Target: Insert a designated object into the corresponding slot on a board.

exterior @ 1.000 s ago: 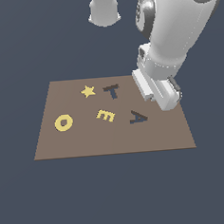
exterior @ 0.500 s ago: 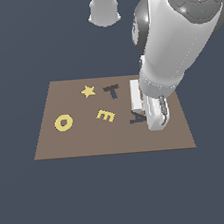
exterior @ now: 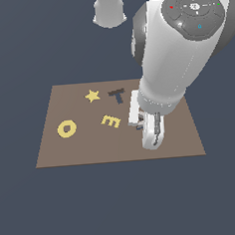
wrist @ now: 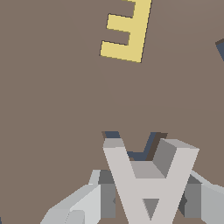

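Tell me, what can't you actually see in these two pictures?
- A-shaped slot: mostly covered by the grey A piece in the wrist view; hidden behind the arm in the exterior view.
- Gripper: its lower part is cut off by the wrist view's edge.
- Board: part hidden behind the arm in the exterior view.

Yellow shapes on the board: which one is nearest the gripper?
The yellow E, just to the exterior view's left of the gripper. The star and the O lie farther toward that side.
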You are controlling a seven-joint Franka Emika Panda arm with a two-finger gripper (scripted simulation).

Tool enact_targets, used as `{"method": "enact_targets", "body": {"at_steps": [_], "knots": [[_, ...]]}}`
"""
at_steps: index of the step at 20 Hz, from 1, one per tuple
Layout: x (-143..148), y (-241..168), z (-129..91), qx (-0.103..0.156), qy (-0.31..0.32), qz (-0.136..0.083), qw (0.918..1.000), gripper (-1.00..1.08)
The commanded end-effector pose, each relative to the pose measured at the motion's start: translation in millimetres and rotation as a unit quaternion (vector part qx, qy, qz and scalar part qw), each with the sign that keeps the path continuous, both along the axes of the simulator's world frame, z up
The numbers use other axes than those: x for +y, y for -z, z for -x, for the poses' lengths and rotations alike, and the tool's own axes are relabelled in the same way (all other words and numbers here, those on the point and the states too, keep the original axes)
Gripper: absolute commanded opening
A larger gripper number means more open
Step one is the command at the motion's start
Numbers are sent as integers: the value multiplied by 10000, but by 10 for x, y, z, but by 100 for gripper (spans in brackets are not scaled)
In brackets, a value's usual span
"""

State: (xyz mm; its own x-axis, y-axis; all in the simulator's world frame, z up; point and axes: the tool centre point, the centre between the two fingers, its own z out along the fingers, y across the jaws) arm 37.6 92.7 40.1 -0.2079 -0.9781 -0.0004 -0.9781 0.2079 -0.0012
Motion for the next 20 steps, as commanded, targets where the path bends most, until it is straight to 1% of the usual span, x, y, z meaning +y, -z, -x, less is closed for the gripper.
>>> {"method": "enact_targets", "body": {"at_steps": [1, 10, 11, 20], "knots": [[-20, -2, -26, 0, 76, -2, 10000, -100], [-27, 99, -24, 1, 88, -1, 10000, -100], [-27, 99, -24, 1, 88, -1, 10000, 100], [-27, 99, -24, 1, 88, -1, 10000, 100]]}}
